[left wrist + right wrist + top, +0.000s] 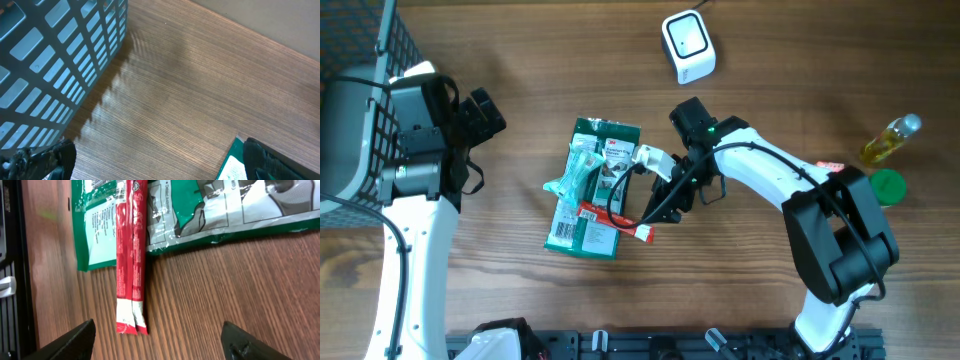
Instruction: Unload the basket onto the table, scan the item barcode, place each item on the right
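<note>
A white barcode scanner (688, 45) stands at the table's far edge. A green and white package (592, 190) lies flat mid-table, with a thin red and white stick packet (615, 222) across its near end. In the right wrist view the stick packet (131, 255) lies across the green package (200, 210), its end sticking out over the wood. My right gripper (157, 347) is open just behind the packet's end and holds nothing. My left gripper (160, 165) is wide open above bare wood, with a corner of the green package (231, 165) by its right finger.
A plastic basket (360, 60) stands at the far left, close to my left arm, and fills the upper left of the left wrist view as basket (50, 60). At the right edge stand a small oil bottle (890, 140) and a green lid (887, 187).
</note>
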Motion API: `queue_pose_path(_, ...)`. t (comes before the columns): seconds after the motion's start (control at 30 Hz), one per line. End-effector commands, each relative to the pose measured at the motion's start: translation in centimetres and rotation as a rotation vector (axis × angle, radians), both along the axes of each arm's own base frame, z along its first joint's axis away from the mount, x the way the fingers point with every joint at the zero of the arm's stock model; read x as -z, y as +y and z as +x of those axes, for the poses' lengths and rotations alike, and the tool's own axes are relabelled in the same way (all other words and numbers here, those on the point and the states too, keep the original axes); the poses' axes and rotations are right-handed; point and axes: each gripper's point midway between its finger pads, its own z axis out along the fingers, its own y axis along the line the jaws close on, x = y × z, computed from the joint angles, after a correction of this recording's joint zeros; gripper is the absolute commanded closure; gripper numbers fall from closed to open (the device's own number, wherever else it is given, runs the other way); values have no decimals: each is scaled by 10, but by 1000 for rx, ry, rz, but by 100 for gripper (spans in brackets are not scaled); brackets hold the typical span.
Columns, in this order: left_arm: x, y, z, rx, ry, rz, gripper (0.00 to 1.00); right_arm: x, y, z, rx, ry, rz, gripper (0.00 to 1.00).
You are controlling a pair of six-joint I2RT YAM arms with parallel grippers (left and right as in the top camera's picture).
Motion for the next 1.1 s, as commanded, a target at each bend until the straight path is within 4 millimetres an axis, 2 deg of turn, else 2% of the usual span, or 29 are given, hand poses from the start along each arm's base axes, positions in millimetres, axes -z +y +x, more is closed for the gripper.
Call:
queue_pose_path(0.0, -4, 4, 1, -7, -6, 14, 0, -14, 9, 3, -7, -16, 53, 20)
queue_pose_path(0.6, -4, 4, 1, -7, -6, 14, 0, -18, 17, -4, -42, 0, 102, 24)
queue_pose_path(0.8, -4, 4, 1, -7, -6, 14, 0, 5, 27, -22, -87, 56, 71, 28)
queue_pose_path(0.9, -4, 4, 1, -7, -7, 14, 0, 22, 30, -33, -109, 100, 43, 36)
queue_pose_path(1.07, -4, 4, 1, -7, -6, 14, 0, 24, 24, -43, -102, 161, 9, 38)
